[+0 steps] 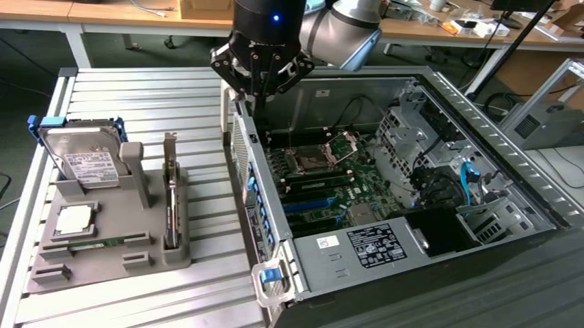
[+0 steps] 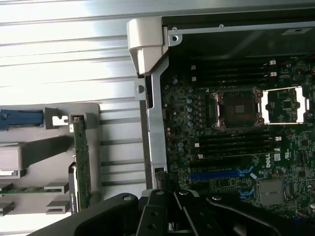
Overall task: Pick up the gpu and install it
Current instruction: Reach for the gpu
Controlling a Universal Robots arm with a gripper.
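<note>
The gpu [image 1: 169, 195] is a thin dark card with a silver bracket. It stands on edge in a slot of the grey holder [image 1: 109, 236], at the exterior view's left of the computer case. In the wrist view the gpu [image 2: 80, 167] shows as a green edge in the same holder [image 2: 29, 152]. My gripper [image 1: 257, 119] hangs over the case's rear wall, well apart from the card. Its fingers are shut with nothing between them. In the wrist view the gripper [image 2: 170, 209] sits above the case edge beside the motherboard [image 2: 231, 147].
A silver hard drive [image 1: 82, 160] in a blue frame and a small square chip [image 1: 73, 219] share the holder. The open computer case [image 1: 511, 171] holds an open CPU socket [image 2: 236, 108] and a blue expansion slot [image 2: 216, 174]. All of this rests on a ribbed metal table [image 1: 137, 96].
</note>
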